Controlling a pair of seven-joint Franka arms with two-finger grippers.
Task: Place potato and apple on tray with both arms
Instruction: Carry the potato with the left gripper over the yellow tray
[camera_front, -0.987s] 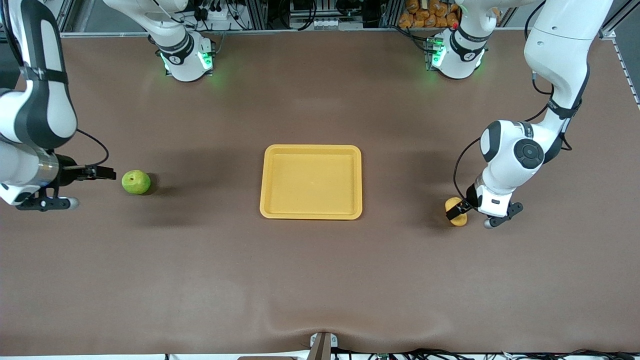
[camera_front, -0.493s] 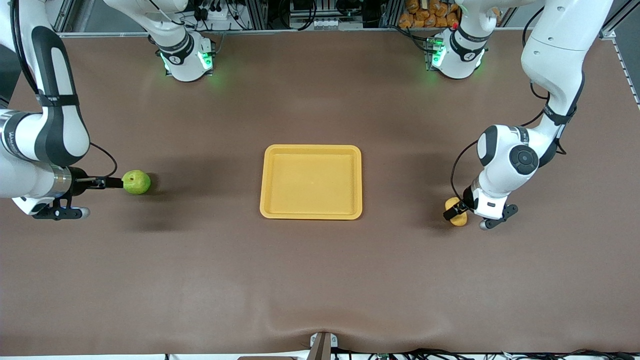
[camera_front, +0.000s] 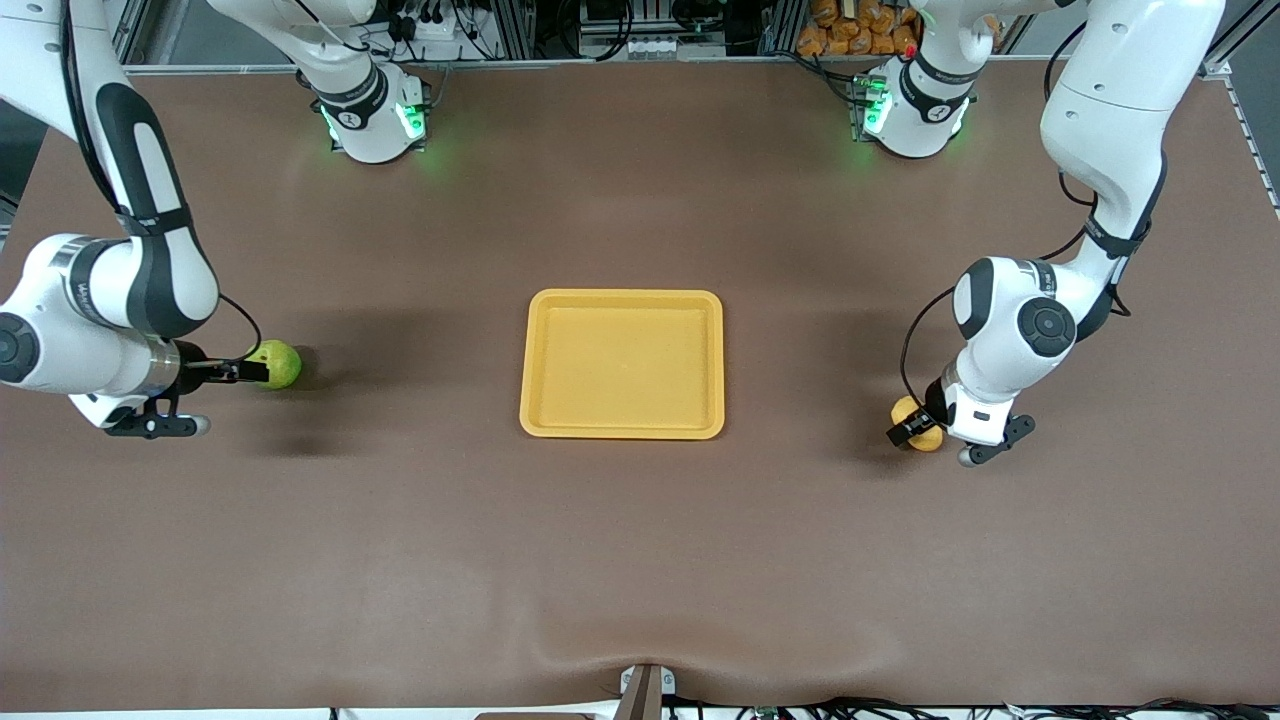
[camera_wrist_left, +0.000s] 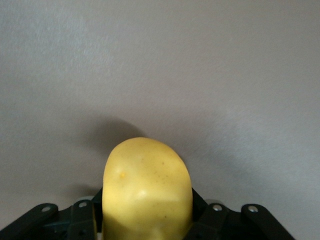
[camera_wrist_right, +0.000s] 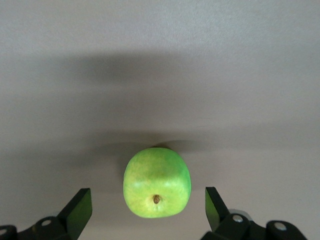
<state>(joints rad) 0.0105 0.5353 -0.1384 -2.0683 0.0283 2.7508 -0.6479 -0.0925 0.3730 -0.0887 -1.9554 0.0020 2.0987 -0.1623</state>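
Over the last second the right arm has come down toward the tabletop, lowering the right claw from high above the apple to where its spread fingers now hover over the green fruit without pinching it. Meanwhile the left claw, which stood wide around the potato a moment ago, is now closing on that yellow lump low against the tabletop. Taking the tray as the marker, it lies flat in the middle with nothing on it. Well off from the tray toward the right arm's end sits the apple, about level with the tray's middle, its dark dimple turned toward the wrist camera. Well off from the tray toward the left arm's end is the potato, level with the tray's nearer rim, and in the left wrist view it fills the space between the dark fingers.
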